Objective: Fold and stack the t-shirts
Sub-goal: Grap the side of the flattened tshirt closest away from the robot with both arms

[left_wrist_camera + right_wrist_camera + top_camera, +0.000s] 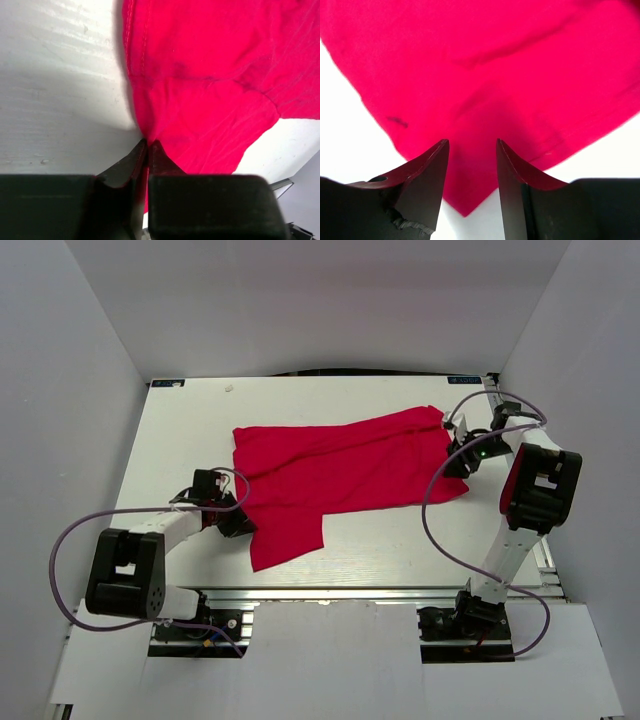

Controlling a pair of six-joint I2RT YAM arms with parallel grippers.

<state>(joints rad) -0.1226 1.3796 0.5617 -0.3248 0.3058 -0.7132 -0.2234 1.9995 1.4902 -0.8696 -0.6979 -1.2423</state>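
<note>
Pinched tight in my left gripper [148,145] is the near-left hem of the red t-shirt [340,470], spread across the worktop [190,430] middle. My right gripper [470,142] hangs open over its right-edge corner.

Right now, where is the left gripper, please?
In the top view, the left gripper sits at the near-left edge of the red t-shirt, shut on it.

White table [380,550], grey walls [60,390] on three sides, aluminium rail [330,593] along its near edge
</note>
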